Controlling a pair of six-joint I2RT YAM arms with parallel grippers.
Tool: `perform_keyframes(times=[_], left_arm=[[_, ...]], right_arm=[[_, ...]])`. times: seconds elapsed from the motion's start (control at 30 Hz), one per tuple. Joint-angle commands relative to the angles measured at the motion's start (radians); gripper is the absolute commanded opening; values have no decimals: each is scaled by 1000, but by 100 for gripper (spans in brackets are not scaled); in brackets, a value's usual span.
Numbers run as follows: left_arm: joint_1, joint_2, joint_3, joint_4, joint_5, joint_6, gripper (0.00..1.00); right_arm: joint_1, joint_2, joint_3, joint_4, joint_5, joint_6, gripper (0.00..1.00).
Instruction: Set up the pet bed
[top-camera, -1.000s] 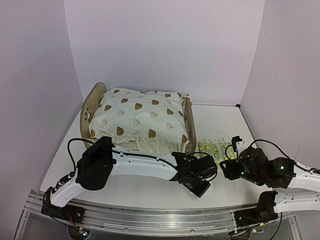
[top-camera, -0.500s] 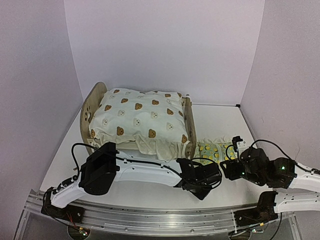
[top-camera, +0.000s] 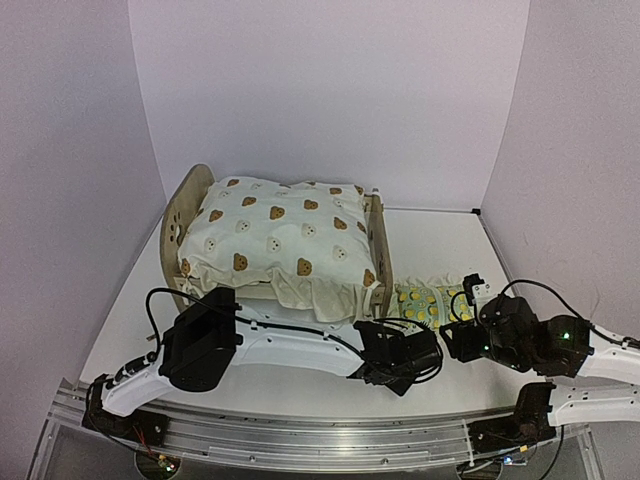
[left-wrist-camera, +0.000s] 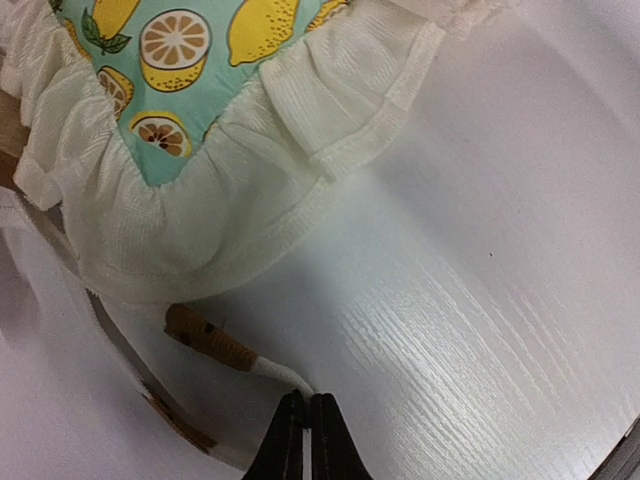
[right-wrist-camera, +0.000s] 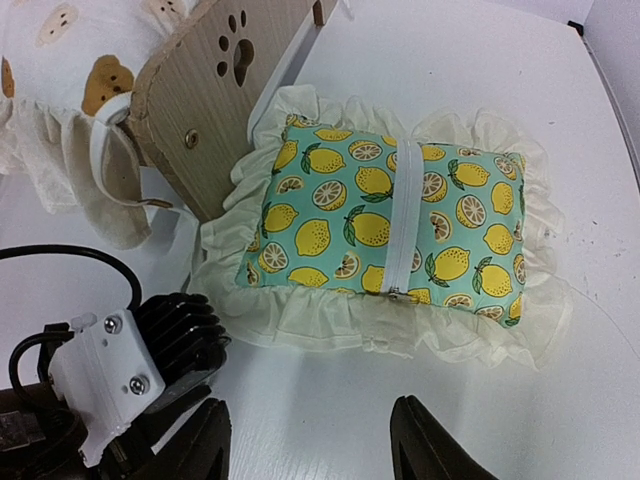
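Note:
The pet bed (top-camera: 176, 222) stands at the back left, its paw-print end board (right-wrist-camera: 210, 90) towards the right. A cream bear-print cushion (top-camera: 275, 235) fills it and hangs over the near rail. A green lemon-print ruffled pillow (top-camera: 430, 303) lies on the table beside that end board, zipper side up in the right wrist view (right-wrist-camera: 390, 215). My left gripper (left-wrist-camera: 306, 405) is low on the table by the pillow's ruffle (left-wrist-camera: 200, 220), shut on the end of a white tie with a brown wrapped part (left-wrist-camera: 225, 348). Just short of the pillow's near edge, my right gripper (right-wrist-camera: 312, 440) stands open with nothing between its fingers.
Purple walls close the table in at the back and both sides. The left arm (top-camera: 290, 345) lies across the table's front below the bed. The left gripper's black housing (right-wrist-camera: 160, 330) sits close beside the right gripper. Bare white table (top-camera: 440, 240) shows right of the bed.
My left gripper has moved a little toward the bed's corner and closed from open onto the tie's end. The right arm and the pillow have stayed put.

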Motion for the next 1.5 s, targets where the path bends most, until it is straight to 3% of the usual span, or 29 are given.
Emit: perform_keyframes(times=[0.0,0.37,0.6,0.87,0.9,1.0,1.1,1.2,1.47], left_arm=[[6,-15,-84,46,-31,-3,0],[-4,-292,-385,367,221,106,0],[-4,-413,-470,394,248,107,0],[-3,-478,-523,363,164,103,0],[-1,-473,-525,362,156,104,2],[5,-421,-481,351,135,97,37],[5,-319,-356,278,105,91,35],[5,-289,-312,245,57,79,22],[20,-339,-366,204,19,25,33]], right_arm=[[4,1,35,1,-5,2,55],[4,32,67,2,13,-5,54],[4,32,61,14,18,-3,53],[4,48,63,20,7,-3,53],[3,54,61,22,7,-2,53],[5,67,57,26,6,5,53],[3,59,51,28,7,4,53],[4,33,39,28,12,-3,53],[4,11,25,28,-4,-6,54]])
